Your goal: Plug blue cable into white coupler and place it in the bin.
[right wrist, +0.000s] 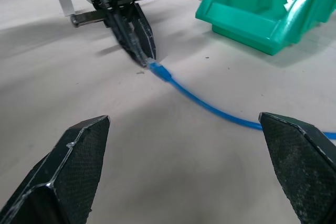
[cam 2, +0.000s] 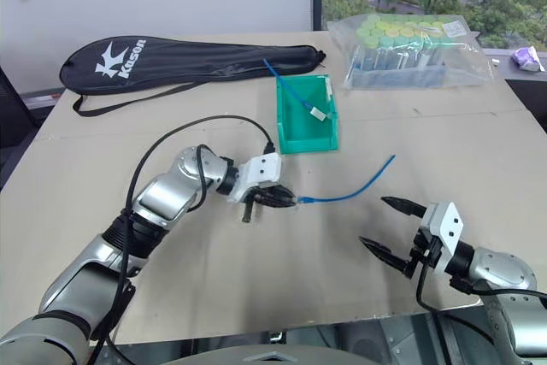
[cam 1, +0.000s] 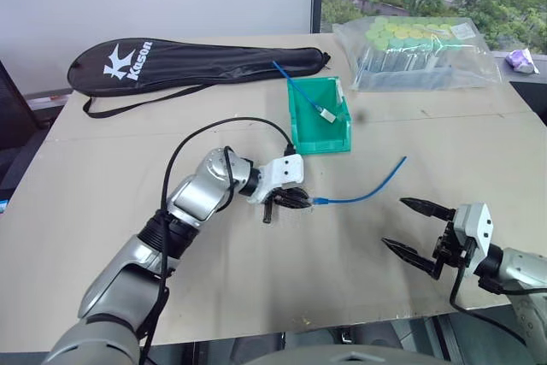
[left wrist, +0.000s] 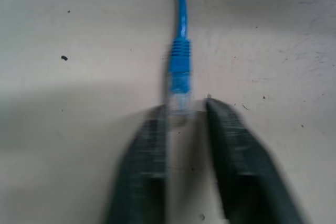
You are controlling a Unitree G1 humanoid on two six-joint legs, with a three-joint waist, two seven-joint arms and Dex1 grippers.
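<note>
blue cable (cam 1: 363,191) plug end clenched in left gripper (cam 1: 299,199) jaws on counter (cam 1: 256,279), prob ready for lifting; right gripper (cam 1: 416,226) jaws released, waiting.

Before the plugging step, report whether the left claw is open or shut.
Shut. The left claw has its black fingers pinched on the clear plug of the blue cable, on the table.
</note>
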